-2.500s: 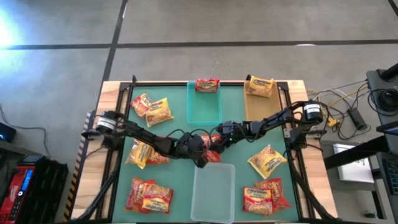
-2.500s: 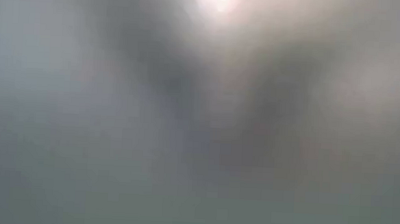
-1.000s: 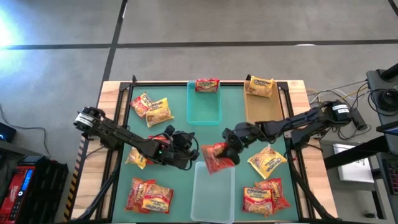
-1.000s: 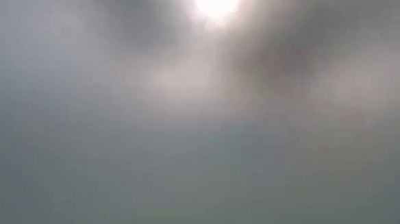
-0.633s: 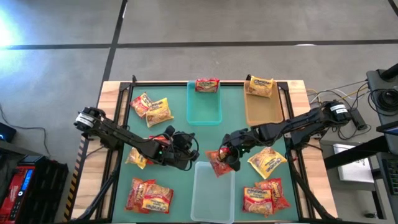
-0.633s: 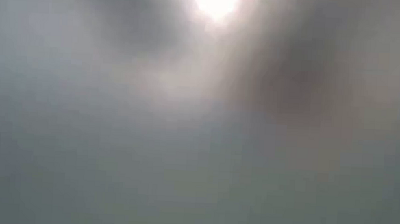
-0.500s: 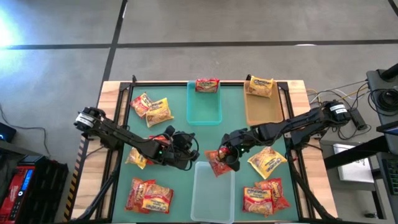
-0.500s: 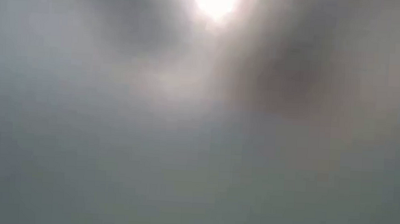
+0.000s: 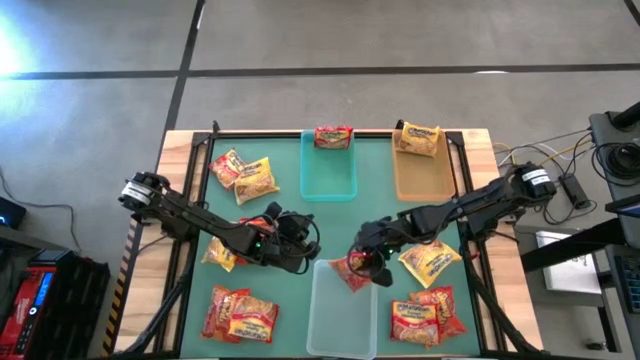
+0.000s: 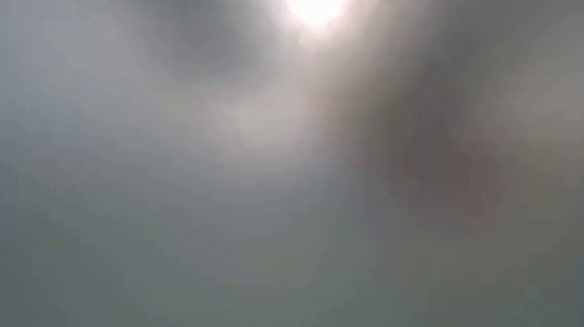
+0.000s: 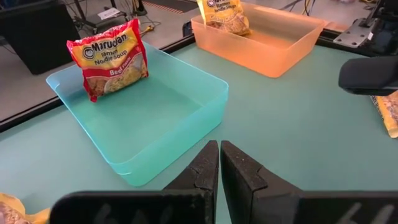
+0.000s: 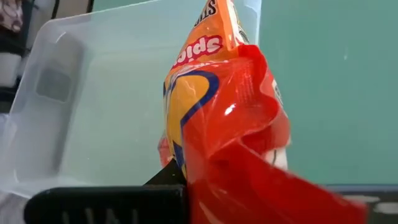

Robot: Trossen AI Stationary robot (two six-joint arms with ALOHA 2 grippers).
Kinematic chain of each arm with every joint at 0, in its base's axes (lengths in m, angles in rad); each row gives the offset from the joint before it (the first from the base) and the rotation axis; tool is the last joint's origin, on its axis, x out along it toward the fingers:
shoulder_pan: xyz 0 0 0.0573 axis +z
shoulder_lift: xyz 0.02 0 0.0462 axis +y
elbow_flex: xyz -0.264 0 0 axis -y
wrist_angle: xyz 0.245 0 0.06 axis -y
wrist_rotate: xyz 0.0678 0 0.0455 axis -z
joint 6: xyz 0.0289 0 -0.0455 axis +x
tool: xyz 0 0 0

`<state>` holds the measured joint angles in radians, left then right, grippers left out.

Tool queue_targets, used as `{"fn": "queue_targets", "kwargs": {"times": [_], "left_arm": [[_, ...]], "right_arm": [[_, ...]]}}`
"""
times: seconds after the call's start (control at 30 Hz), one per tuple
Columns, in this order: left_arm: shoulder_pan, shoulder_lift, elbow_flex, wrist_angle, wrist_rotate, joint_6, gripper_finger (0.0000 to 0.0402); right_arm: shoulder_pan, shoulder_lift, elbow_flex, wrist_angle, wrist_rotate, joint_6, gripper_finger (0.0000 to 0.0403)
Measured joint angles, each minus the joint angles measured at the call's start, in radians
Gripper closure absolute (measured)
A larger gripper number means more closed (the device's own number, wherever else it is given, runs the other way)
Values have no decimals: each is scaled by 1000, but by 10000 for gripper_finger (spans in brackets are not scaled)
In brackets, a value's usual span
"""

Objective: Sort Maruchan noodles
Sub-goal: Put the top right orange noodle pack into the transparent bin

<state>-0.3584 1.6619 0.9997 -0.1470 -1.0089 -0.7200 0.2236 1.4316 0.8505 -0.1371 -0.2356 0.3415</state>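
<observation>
My right gripper (image 9: 366, 262) is shut on a red-orange Maruchan noodle packet (image 9: 354, 273) over the far right corner of the clear bin (image 9: 340, 315). My left gripper (image 9: 305, 250) (image 11: 219, 163) is shut on nothing, high over the green mat just off the clear bin's far left corner. A red packet (image 9: 333, 137) (image 11: 112, 57) leans upright against the far wall of the teal bin (image 9: 328, 172). A yellow packet (image 9: 418, 138) stands at the far end of the tan bin (image 9: 420, 180). The low view shows only grey blur. My right gripper pinches the packet's crumpled red end (image 12: 214, 171) between its fingers (image 12: 169, 174); the packet itself hides most of the contact. The fingers slant down from the table's far right. The packet reaches out past the fingertips over the clear bin (image 12: 93, 106).
Loose packets lie in heaps on the mat: far left (image 9: 243, 175), under the left arm (image 9: 218, 255), near left (image 9: 240, 315), right of the clear bin (image 9: 428, 262) and near right (image 9: 425, 318). The wooden table edge (image 9: 180, 140) frames the mat.
My right gripper has carried the red-orange packet toward the table's near edge, from the mat between the bins to over the clear bin's far right corner. The packet now shows smaller and more bunched under the gripper.
</observation>
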Motion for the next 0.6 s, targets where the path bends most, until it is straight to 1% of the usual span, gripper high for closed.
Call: {"fn": "queue_targets", "kwargs": {"times": [0.17, 0.37, 0.6], "left_arm": [[0, 0, 0, -1, 0, 0, 402], [0, 1, -1, -3, 0, 0, 402], [0, 2, -3, -30, -1, -20, 402]], "right_arm": [[5, -1, 58, -24, 0, -35, 364], [7, 12, 145, -121, 1, -63, 364], [10, 85, 197, -177, 2, -97, 364]]}}
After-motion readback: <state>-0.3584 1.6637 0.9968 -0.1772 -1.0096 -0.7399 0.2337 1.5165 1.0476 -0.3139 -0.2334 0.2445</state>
